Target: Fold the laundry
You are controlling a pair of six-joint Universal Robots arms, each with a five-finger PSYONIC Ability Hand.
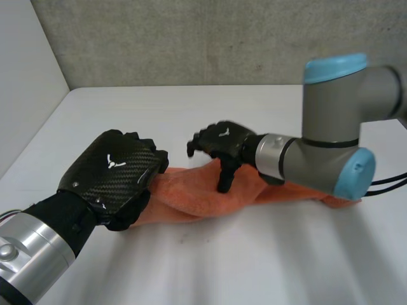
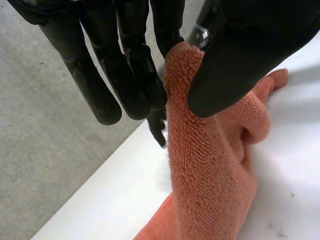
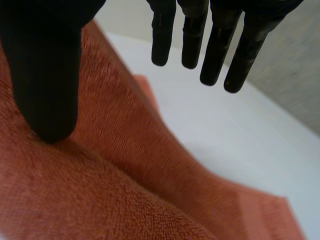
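Observation:
An orange towel (image 1: 203, 190) lies bunched across the middle of the white table (image 1: 191, 121). My left hand (image 1: 117, 175) is at its left end. In the left wrist view that hand (image 2: 125, 65) pinches a raised fold of the towel (image 2: 210, 170) between fingers and thumb. My right hand (image 1: 219, 146) hovers over the towel's middle, thumb pointing down at the cloth. In the right wrist view its fingers (image 3: 215, 45) are straight and spread above the towel (image 3: 100, 175), holding nothing.
A grey concrete wall (image 1: 191, 38) runs behind the table, and a white side wall (image 1: 25, 76) stands at the left. My right arm's wrist joint (image 1: 337, 127) hangs over the towel's right end. Bare tabletop (image 1: 241, 260) lies in front of the towel.

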